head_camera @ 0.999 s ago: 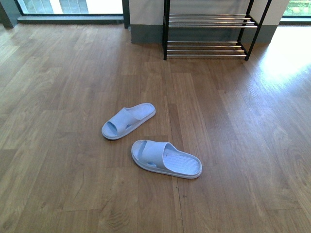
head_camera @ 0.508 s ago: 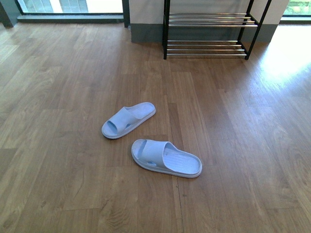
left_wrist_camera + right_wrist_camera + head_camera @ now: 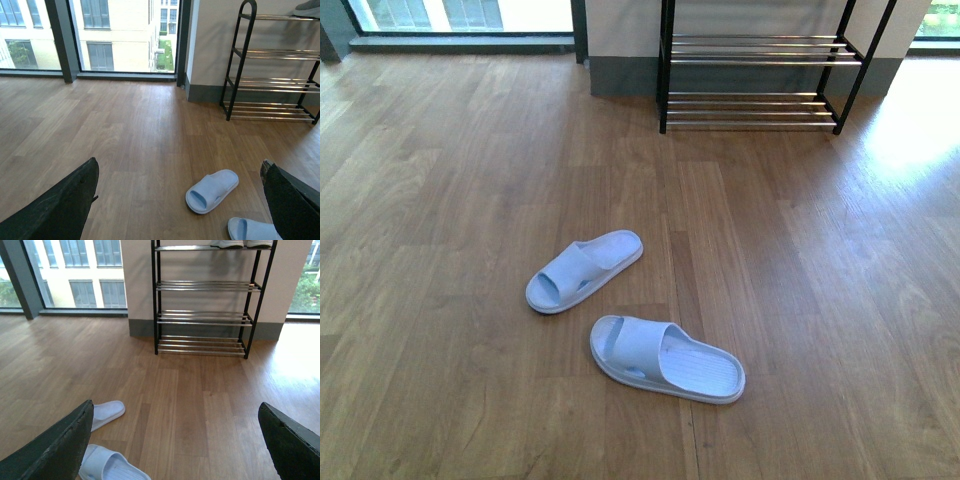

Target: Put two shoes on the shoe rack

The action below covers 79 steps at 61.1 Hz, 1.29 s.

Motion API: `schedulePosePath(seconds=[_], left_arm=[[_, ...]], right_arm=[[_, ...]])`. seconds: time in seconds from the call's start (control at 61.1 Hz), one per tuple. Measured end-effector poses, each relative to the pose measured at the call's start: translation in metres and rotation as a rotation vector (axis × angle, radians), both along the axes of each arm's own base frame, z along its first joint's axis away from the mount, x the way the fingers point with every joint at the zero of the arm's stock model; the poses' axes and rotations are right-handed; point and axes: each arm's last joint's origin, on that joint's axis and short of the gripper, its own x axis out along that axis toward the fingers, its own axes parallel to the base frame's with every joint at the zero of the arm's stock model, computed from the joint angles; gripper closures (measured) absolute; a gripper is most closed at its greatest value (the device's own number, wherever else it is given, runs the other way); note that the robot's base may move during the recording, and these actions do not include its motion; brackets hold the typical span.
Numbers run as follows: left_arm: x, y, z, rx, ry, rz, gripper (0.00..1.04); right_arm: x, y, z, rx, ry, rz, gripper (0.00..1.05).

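Far slipper (image 3: 584,271): pale blue rubber slide, sole down on the wood floor, open toe angled left and toward the robot, heel toward the rack. Near slipper (image 3: 667,358): same kind, sole down, just beside the first without touching, toe to the left, ribbed footbed showing. Shoe rack (image 3: 202,315): black metal frame, four tiers of thin chrome rods, upright against the wall, well apart from both slippers. Sneakers (image 3: 227,243): cut off by the frame edge, only white soles showing, side by side on the top tier, toward one end.
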Motion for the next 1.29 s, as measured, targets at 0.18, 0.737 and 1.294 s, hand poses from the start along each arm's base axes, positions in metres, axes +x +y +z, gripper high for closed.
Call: schedulePosePath(seconds=[0.18, 0.737, 1.294], left_arm=[[0.0000, 0.0000, 0.0000, 0.000, 0.000, -0.002, 0.09], [0.0000, 0.0000, 0.0000, 0.000, 0.000, 0.000, 0.09], [0.0000, 0.0000, 0.0000, 0.000, 0.000, 0.000, 0.09]], right_arm=[[0.0000, -0.0001, -0.0001, 0.000, 0.001, -0.003, 0.09], [0.0001, 0.0000, -0.0001, 0.000, 0.002, 0.000, 0.09], [0.0001, 0.0000, -0.0001, 0.000, 0.002, 0.000, 0.09]])
